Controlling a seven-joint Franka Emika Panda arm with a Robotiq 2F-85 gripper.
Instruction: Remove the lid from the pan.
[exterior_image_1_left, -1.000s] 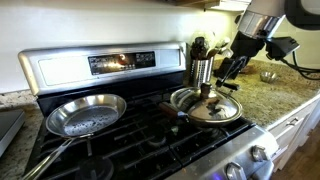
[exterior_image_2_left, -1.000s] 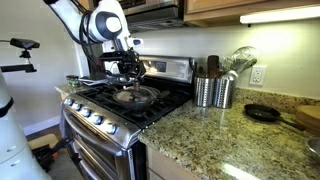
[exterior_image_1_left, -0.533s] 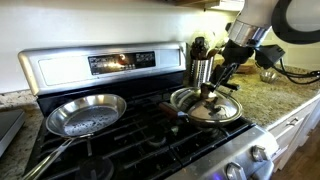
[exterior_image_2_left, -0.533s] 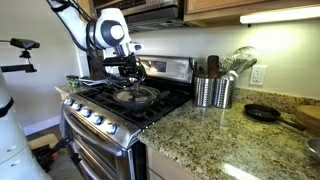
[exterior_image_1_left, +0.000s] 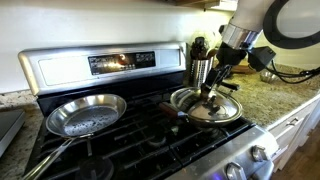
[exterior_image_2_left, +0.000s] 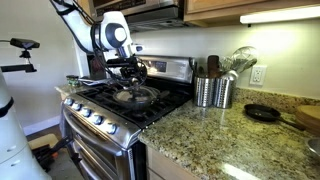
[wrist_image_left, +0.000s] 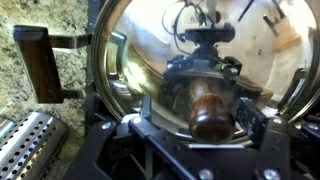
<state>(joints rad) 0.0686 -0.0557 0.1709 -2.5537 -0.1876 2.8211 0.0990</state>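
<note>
1. Stove (exterior_image_1_left: 140, 138): dark grates, steel back panel.
2. Granite counter (exterior_image_2_left: 215, 135) adjoins stove.
3. Empty silver pan (exterior_image_1_left: 85, 115) on stove.
4. Pan (wrist_image_left: 40, 62) on stove too, lid (exterior_image_1_left: 208, 108) seated on it.
5. Utensil canisters (exterior_image_2_left: 212, 92) just beside stove.
6. Gripper (exterior_image_1_left: 211, 90) over stove, jaws straddling knob (wrist_image_left: 212, 110); not clamped.

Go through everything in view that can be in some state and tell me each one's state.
Round shiny silver metal lid: on the pan, covering it.
Silver frying pan with dark handle: covered, on the stove.
Robot gripper: at the lid's knob; open, not gripping it.
All-silver shiny frying pan: uncovered, empty.
Small black skillet: uncovered, empty, on the counter.
Perforated steel utensil holders: upright, holding utensils.
</note>
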